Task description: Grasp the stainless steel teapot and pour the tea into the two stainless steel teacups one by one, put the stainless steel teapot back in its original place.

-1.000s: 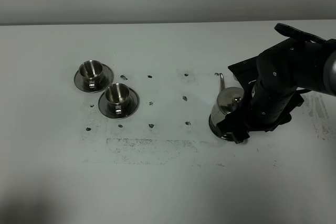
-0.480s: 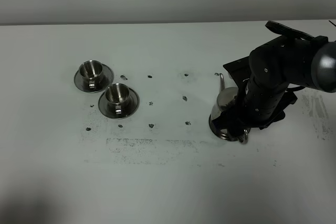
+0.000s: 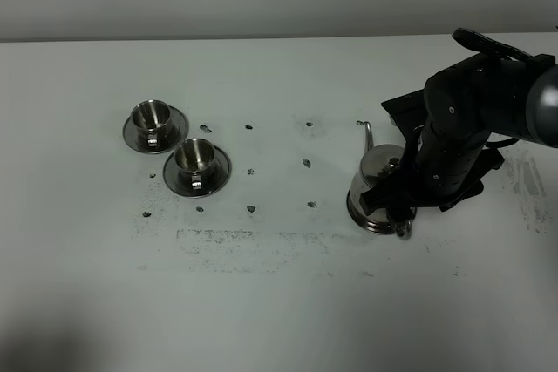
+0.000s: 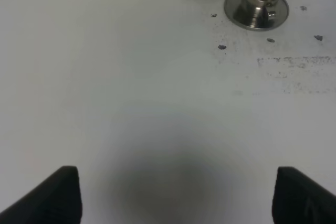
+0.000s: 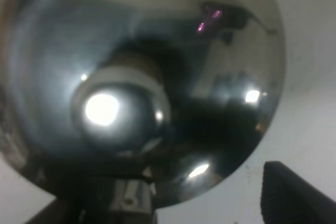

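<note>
Exterior high view sets the stainless steel teapot (image 3: 373,187) right of centre, upright on the white table (image 3: 279,311). It is a squat, bell-shaped pot of mirror-bright steel. A thin curved spout (image 3: 368,135) rises toward the top of the frame, and a loop handle (image 3: 403,229) pokes out at its lower right. Much of its right flank is hidden behind the black right arm (image 3: 471,119).

The right gripper (image 3: 399,213) hangs just over the handle side of the pot. In the right wrist view the polished dome and round lid knob (image 5: 113,111) fill the frame, blurred and full of dark reflections. One black finger (image 5: 294,195) stands clear of the handle bracket (image 5: 128,200). The other finger is lost in shadow. The jaws look parted on either side of the handle, gripping nothing.

At the left of the exterior view sit the two stainless steel teacups, one (image 3: 154,117) above and left of the other (image 3: 195,158). Each is a small shiny cylinder on a wide round saucer, and the saucer rims nearly touch. Dark specks (image 3: 251,208) and a faint scuffed band (image 3: 253,240) mark the matte tabletop between cups and pot.

From the left wrist view, the left gripper (image 4: 176,198) shows only two black fingertips, spread wide over bare table with nothing between them. The farther cup is cut off at the frame edge.
</note>
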You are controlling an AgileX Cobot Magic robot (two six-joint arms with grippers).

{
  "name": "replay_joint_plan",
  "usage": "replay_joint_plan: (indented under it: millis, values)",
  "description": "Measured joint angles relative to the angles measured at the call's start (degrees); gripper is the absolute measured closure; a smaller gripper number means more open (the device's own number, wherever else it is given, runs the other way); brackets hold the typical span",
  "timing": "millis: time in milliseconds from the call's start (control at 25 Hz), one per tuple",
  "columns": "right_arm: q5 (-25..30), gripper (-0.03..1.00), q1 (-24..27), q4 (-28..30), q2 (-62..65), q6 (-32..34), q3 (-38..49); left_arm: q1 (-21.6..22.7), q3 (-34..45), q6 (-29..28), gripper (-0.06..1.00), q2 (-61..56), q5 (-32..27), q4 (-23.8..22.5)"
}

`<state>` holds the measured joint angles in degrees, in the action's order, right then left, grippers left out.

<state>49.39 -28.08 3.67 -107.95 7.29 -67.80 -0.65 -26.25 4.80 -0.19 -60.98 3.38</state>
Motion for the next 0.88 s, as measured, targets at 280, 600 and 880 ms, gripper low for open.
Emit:
replay_joint_plan:
  millis: [280, 600, 880]
  values:
    - [-0.2, 0.37, 0.0, 0.0, 0.0, 0.0, 0.0, 0.0, 0.0, 0.0, 0.22, 0.0, 0.0, 0.0]
    - [-0.3, 0.37, 0.0, -0.1, 0.0, 0.0, 0.0, 0.0, 0.0, 0.0, 0.22, 0.0, 0.0, 0.0]
    - [-1.0, 0.37, 0.0, -1.3, 0.0, -0.3, 0.0, 0.0, 0.0, 0.0, 0.22, 0.0, 0.0, 0.0]
